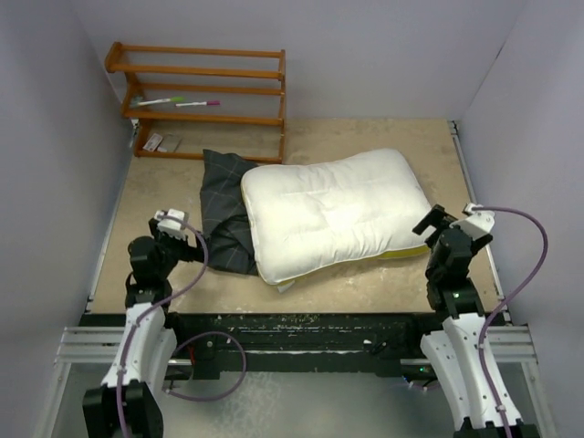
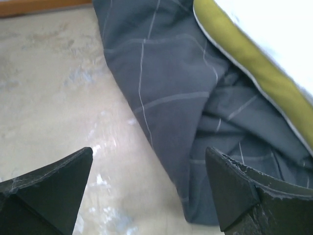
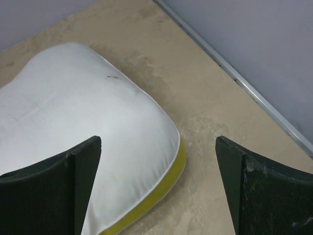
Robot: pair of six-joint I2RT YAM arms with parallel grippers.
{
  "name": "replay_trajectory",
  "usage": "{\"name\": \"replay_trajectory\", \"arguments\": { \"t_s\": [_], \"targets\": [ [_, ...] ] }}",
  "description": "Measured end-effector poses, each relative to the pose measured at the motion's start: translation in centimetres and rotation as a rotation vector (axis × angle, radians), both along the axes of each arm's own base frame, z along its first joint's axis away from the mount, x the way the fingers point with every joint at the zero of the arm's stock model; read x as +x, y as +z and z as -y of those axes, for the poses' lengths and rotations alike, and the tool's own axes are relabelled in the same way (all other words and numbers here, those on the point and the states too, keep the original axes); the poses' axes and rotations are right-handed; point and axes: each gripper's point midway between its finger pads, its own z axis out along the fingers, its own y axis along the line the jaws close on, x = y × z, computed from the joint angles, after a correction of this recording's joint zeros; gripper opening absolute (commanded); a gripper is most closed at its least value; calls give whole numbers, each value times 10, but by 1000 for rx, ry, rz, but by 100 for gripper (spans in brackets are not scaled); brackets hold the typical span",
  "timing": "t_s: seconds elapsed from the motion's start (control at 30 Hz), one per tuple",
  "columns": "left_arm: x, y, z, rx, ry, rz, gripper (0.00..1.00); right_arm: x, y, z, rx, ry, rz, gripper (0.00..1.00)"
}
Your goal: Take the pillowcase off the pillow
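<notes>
The cream-white quilted pillow (image 1: 333, 212) lies bare across the middle of the table, its yellow side band (image 3: 156, 193) showing at the near right corner. The dark grey checked pillowcase (image 1: 226, 217) lies crumpled on the table against the pillow's left end, partly tucked under it (image 2: 195, 107). My left gripper (image 1: 173, 224) hangs open just left of the cloth, nothing between its fingers (image 2: 244, 186). My right gripper (image 1: 447, 228) stands open beside the pillow's right corner, holding nothing; one of its fingers (image 3: 73, 186) shows in front of the pillow.
An orange wooden rack (image 1: 205, 100) with two markers (image 1: 182, 101) stands at the back left. Grey walls enclose the table on three sides. A metal rail (image 3: 234, 78) runs along the right edge.
</notes>
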Motion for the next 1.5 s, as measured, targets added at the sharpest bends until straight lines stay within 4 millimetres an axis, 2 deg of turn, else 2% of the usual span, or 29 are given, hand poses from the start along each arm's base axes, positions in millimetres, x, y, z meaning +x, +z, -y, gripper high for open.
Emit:
{"name": "replay_trajectory", "arguments": {
  "t_s": [0.1, 0.13, 0.2, 0.37, 0.53, 0.6, 0.7, 0.83, 0.87, 0.97, 1.03, 1.1, 1.3, 1.5],
  "targets": [
    [-20, -20, 2, 8, 5, 23, 99, -14, -11, 10, -5, -59, 34, 100],
    [-22, -22, 3, 10, 1, 32, 99, -18, -12, 11, -8, -65, 53, 100],
    [-23, -19, 3, 16, -2, 50, 99, -26, -12, 13, -20, -60, 111, 100],
    [-19, -16, -6, 28, 48, 71, 99, -30, -4, 2, -37, 24, 243, 100],
    [-24, -17, -22, 23, 166, 110, 99, -24, -6, -7, -89, 96, 226, 100],
    [-24, -10, -29, 18, 209, 140, 99, -22, -9, -7, -112, 101, 209, 100],
    [-24, -10, -35, 13, 254, 138, 99, -16, -24, -12, -154, 147, 184, 100],
    [-25, -14, -39, 8, 277, 119, 99, -3, -61, -25, -204, 253, 92, 100],
    [-25, -14, -38, 8, 275, 119, 99, 0, -74, -30, -209, 285, 53, 100],
    [-26, -11, -26, 15, 198, 137, 99, 3, -92, -39, -207, 351, -11, 100],
    [-26, -10, -15, 27, 119, 145, 99, 3, -92, -43, -209, 373, 1, 100],
    [-27, -13, -7, 31, 71, 135, 99, 6, -82, -45, -212, 378, 46, 100],
    [-26, -37, -17, 22, 130, 34, 99, 8, -73, -45, -212, 374, 82, 100],
    [-25, -37, -21, 25, 156, 32, 99, 7, -63, -38, -211, 323, 122, 100]
  ]
}}
